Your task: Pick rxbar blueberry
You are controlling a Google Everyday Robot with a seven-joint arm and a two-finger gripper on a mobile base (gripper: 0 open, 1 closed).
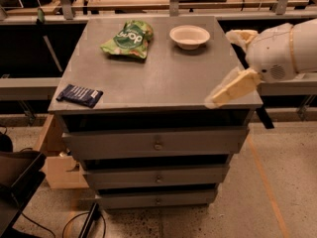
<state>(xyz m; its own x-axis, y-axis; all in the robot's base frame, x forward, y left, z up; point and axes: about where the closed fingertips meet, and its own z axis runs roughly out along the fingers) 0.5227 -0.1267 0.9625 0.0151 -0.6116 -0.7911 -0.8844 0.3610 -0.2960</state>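
Camera view is taken up mostly by a grey drawer cabinet (163,81), seen from above and in front. Three drawers are stacked under its flat top, each fitted with a small round knob in the middle. A cardboard box (62,170) is tucked on the speckled floor by the cabinet's lower left side.

Next in size, the white robot arm (285,51) is seen coming in from the right edge, level with the tabletop. A green snack bag (127,38) with white lettering is laid near the back of the top, left of centre. The pale tan gripper (234,87) is hung over the front right corner of the top, pointed down and to the left. It's spread wide open, and nothing is seen held in it.

A small white bowl (189,36) is set upright just right of the bag, a bit apart from it.

The rxbar blueberry (79,95), dark navy with pale lettering, is laid flat at the front left corner of the top, close to the edge. It's well apart from the gripper, with about half the width of the top between them.
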